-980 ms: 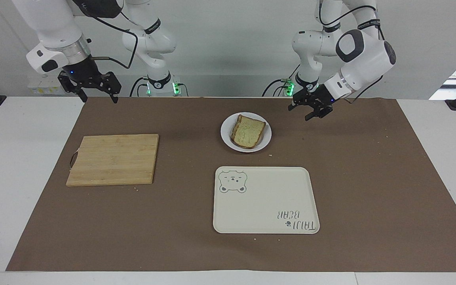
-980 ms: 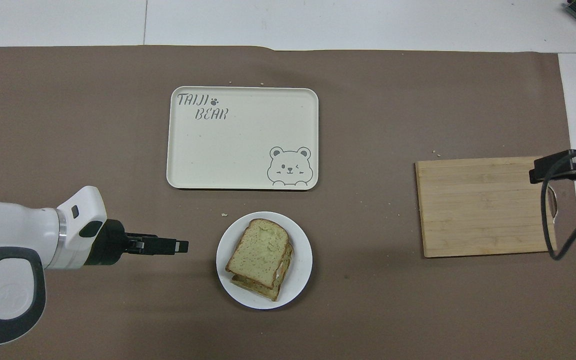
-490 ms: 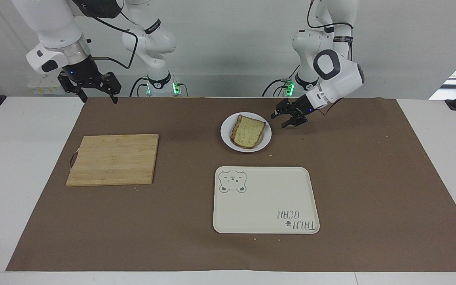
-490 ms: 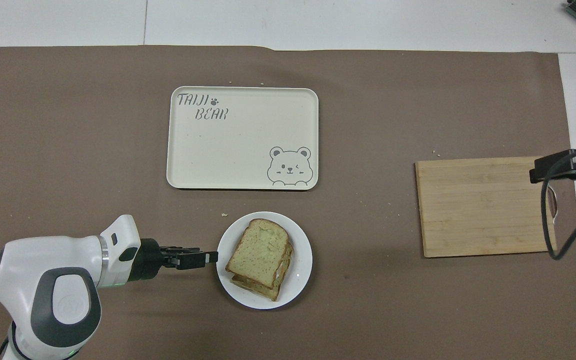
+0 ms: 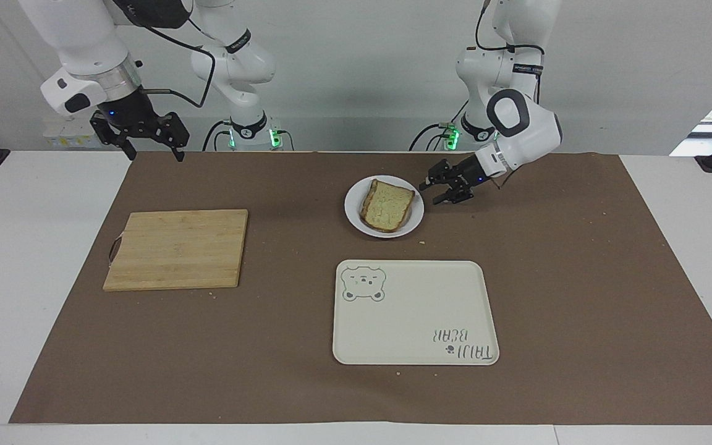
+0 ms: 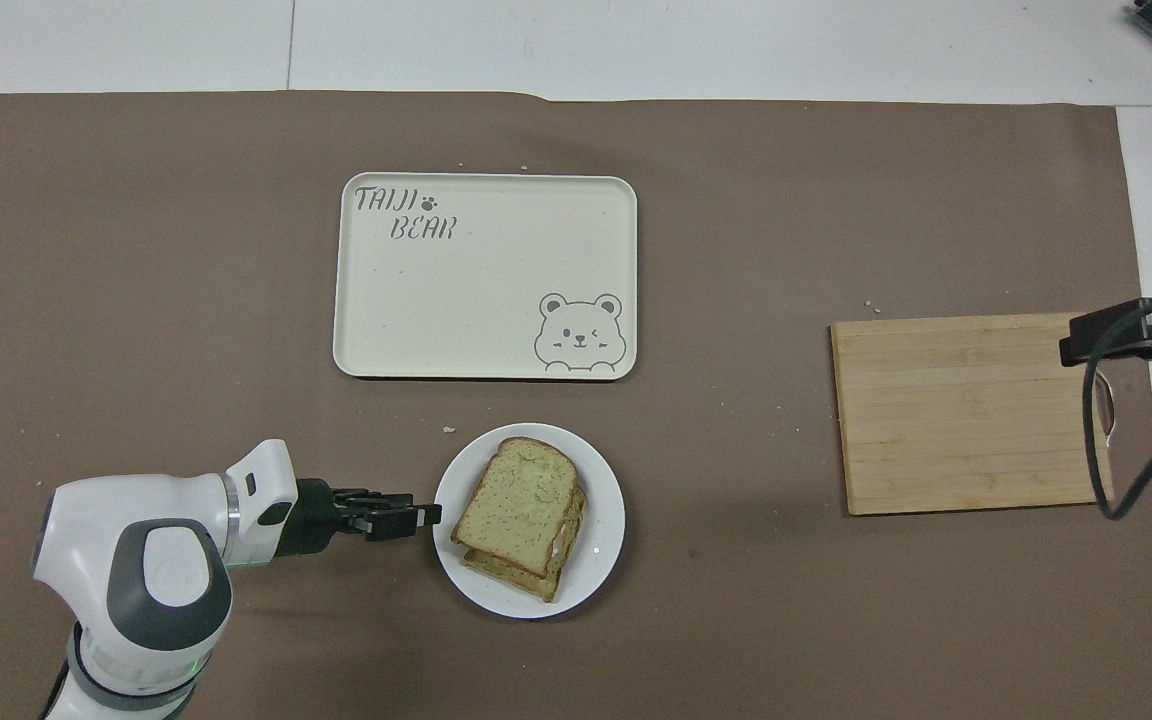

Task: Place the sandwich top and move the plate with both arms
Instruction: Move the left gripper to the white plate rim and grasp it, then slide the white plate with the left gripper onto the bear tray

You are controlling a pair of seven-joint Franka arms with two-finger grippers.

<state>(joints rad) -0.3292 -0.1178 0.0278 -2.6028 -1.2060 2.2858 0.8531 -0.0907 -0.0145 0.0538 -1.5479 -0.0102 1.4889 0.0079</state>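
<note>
The sandwich top (image 5: 388,204) (image 6: 516,500), a plain bread slice, lies on a stack of bread on the small white plate (image 5: 356,217) (image 6: 601,565). My left gripper (image 5: 430,192) (image 6: 431,515) is low at the plate's rim on the left arm's side. Its fingers are still apart, one above the other, level with the edge. My right gripper (image 5: 153,153) hangs open and holds nothing. It waits high over the cutting board's handle end.
A cream bear tray (image 5: 415,312) (image 6: 486,270) lies just farther from the robots than the plate. A wooden cutting board (image 5: 177,247) (image 6: 966,410) lies toward the right arm's end. Crumbs dot the brown mat.
My left gripper has come down and slid in to the plate's rim, its fingers narrowing. The right arm, plate and bread have not moved.
</note>
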